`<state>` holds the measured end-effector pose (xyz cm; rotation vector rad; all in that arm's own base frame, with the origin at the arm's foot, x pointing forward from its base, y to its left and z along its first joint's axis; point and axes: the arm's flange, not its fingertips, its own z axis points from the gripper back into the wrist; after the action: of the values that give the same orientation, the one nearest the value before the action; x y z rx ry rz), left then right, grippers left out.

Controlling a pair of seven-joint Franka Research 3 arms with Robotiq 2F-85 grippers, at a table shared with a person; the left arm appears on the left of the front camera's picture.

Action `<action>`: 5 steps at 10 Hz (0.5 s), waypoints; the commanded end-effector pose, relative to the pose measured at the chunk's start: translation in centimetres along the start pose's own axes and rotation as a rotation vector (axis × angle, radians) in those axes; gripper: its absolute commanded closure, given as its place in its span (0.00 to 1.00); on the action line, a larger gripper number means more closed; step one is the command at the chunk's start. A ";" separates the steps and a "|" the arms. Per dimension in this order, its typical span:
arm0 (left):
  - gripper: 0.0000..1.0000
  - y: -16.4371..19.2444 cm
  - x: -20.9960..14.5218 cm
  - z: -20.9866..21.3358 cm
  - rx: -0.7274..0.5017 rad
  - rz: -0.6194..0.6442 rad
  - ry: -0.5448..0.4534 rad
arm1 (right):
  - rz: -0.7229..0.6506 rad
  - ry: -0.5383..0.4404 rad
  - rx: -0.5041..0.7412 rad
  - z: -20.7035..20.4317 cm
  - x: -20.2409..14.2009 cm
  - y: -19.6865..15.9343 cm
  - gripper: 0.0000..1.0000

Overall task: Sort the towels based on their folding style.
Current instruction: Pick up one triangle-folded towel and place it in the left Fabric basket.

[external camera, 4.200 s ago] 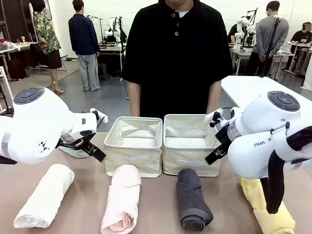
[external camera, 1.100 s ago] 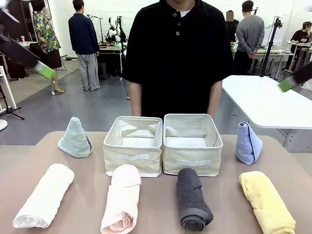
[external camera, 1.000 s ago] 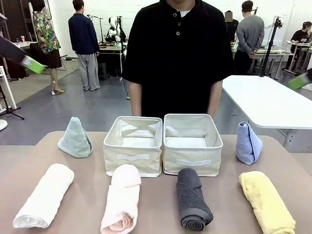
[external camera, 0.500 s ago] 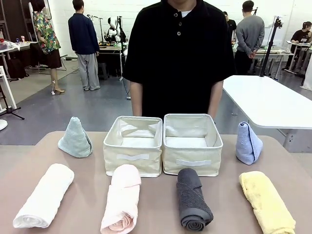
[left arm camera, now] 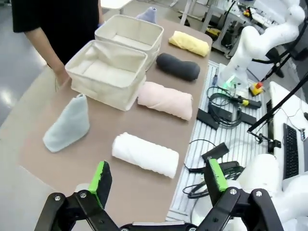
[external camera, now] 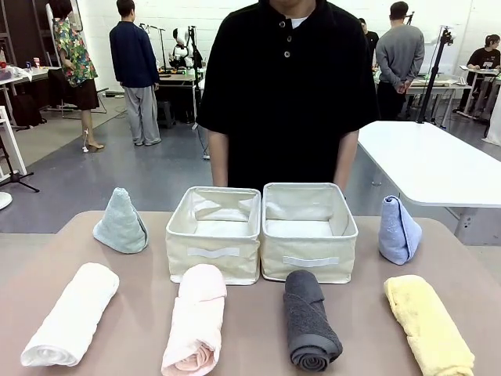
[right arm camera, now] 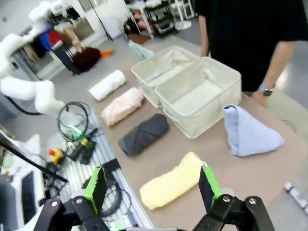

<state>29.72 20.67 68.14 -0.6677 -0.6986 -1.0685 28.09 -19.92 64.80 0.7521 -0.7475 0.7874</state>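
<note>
**Brown worktop laid with six towels and two bins; both of my grippers wide and holding nothing**

Brown worktop (external camera: 254,333) stretches from me to a person in a black shirt (external camera: 286,86) standing at its far side. Two beige fabric bins sit side by side in the middle, their walls touching: the left bin (external camera: 213,252) and the right bin (external camera: 307,260). I can see no towel inside either.

Four rolled towels lie in a row on my side of the bins. From my left they are the white roll (external camera: 72,315), the pink roll (external camera: 196,319), the dark grey roll (external camera: 309,319) and the yellow roll (external camera: 429,325). The pink roll's far end lies right at the left bin's front wall, and the dark grey roll's lies right at the right bin's.

The sage-green cone (external camera: 120,223) stands upright just left of the left bin. The light-blue cone (external camera: 398,231) stands just right of the right bin.

My left gripper (left arm camera: 158,175) hangs high above the sage-green cone's end of the worktop, released, fingers spread wide. My right gripper (right arm camera: 152,184) hangs high above the light-blue cone's end, likewise released, touching no towel.
</note>
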 end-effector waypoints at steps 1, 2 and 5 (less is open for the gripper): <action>0.00 -0.7 0.2 -1.6 0.061 -0.020 -0.025 | 0.078 0.032 -0.041 -1.0 0.4 2.1 0.00; 0.00 0.0 0.0 0.0 0.000 0.000 0.000 | 0.086 0.056 -0.059 -1.6 1.0 2.7 0.00; 0.00 0.0 0.0 0.0 0.000 0.000 0.000 | 0.039 0.031 -0.026 -0.3 0.8 1.0 0.00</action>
<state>29.55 20.63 67.75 -0.6630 -0.6792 -1.0479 27.55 -18.48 65.74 0.6737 -0.7270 0.8099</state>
